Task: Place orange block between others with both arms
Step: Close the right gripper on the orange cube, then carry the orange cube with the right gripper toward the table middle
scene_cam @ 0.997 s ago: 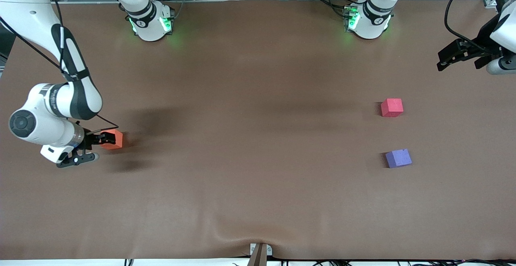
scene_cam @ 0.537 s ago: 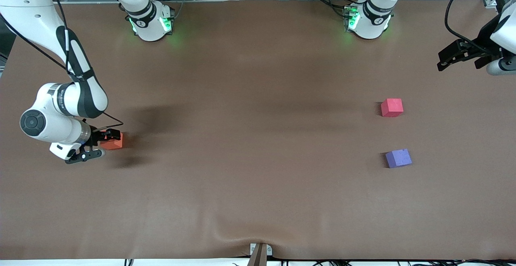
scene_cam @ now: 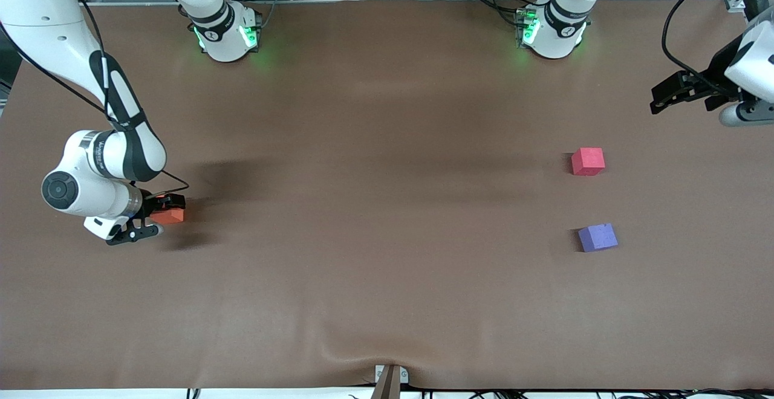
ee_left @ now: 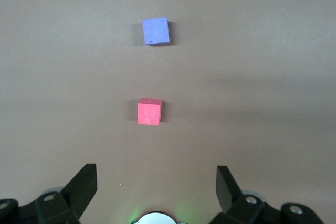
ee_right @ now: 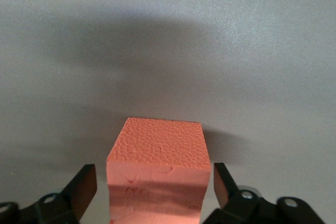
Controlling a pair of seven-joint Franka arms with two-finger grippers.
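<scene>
— Where is the orange block seen?

— It is seen on the table near the right arm's end, flanked by the right gripper, whose fingers are parted with small gaps on both sides.

— And the rest?

— The left gripper is held open over its own end, waiting; the red-pink cube and purple-blue cube are set apart.

Your right arm reached down from its base, wrist bent low at right arm's end of table. Right gripper sat at table level, fingers spread, a small gap showing at each side of what stood between them. Your left arm waited raised at left arm's end of table. Left gripper hung above table, fingers wide apart, nothing held.
</scene>
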